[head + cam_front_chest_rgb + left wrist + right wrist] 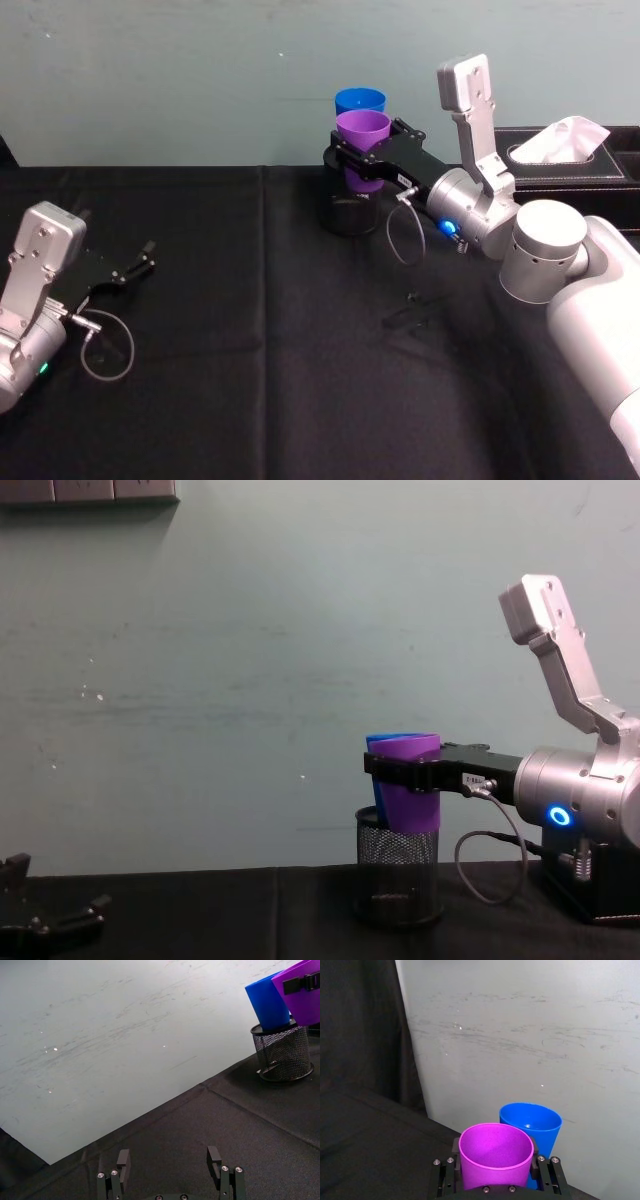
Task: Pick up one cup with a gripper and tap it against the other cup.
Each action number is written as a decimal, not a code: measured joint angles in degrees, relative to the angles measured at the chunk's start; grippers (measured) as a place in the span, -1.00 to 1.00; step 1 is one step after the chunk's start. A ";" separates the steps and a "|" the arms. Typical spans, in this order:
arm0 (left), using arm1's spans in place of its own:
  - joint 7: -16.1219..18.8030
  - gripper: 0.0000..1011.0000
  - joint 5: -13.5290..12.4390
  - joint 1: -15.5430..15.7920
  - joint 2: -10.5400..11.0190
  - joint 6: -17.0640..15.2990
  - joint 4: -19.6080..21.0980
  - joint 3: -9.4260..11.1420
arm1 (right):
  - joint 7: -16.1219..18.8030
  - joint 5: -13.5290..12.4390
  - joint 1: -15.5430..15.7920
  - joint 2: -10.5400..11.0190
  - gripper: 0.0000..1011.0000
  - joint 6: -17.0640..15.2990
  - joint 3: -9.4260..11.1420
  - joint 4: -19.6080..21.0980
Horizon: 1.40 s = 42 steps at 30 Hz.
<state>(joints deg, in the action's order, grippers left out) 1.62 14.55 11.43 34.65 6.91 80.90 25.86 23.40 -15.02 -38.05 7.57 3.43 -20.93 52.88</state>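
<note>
My right gripper (362, 158) is shut on the purple cup (362, 135) and holds it upright in the air at the back of the table. The blue cup (359, 101) stands right behind it, its base inside a black wire-mesh pen holder (349, 213). From the side, the purple cup (411, 785) overlaps the blue cup (384, 742) above the holder (398, 875); I cannot tell whether they touch. In the right wrist view the purple cup (495, 1156) sits between the fingers (547, 1174), with the blue cup (532, 1125) just beyond. My left gripper (137, 264) rests open at the left.
A black tissue box (570, 160) stands at the back right, behind the right arm. Small black pieces (408, 312) lie on the black cloth (250, 350) in the middle. The wall (250, 680) rises close behind the cups.
</note>
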 joint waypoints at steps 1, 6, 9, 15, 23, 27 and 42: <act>0.00 0.98 0.00 0.00 0.00 0.00 0.00 0.00 | 0.00 0.00 0.00 0.00 0.47 0.00 0.00 0.00; 0.00 0.98 0.00 0.00 0.00 0.00 0.00 0.00 | 0.00 0.00 0.00 0.00 0.47 0.00 0.00 0.00; 0.00 0.98 0.00 0.00 0.00 0.00 0.00 0.00 | 0.00 0.00 0.00 0.00 0.47 0.00 0.00 0.00; 0.00 0.98 0.00 0.00 0.00 0.00 0.00 0.00 | 0.00 0.00 0.00 0.00 0.47 0.00 0.00 0.00; 0.00 0.98 0.00 0.00 0.00 0.00 0.00 0.00 | 1.36 -0.78 1.84 0.41 0.47 0.40 0.18 2.50; 0.00 0.98 0.00 0.00 0.00 0.00 0.00 0.00 | 2.19 -1.97 4.77 1.45 0.47 -0.04 0.43 6.61; 0.00 0.98 0.00 0.00 0.00 0.00 0.00 0.00 | 3.72 -5.95 18.97 7.12 0.47 1.45 0.05 20.94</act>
<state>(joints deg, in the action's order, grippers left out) 1.62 14.55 11.43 34.65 6.91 80.90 25.86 27.12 -20.96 -19.08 14.69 4.88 -20.87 73.82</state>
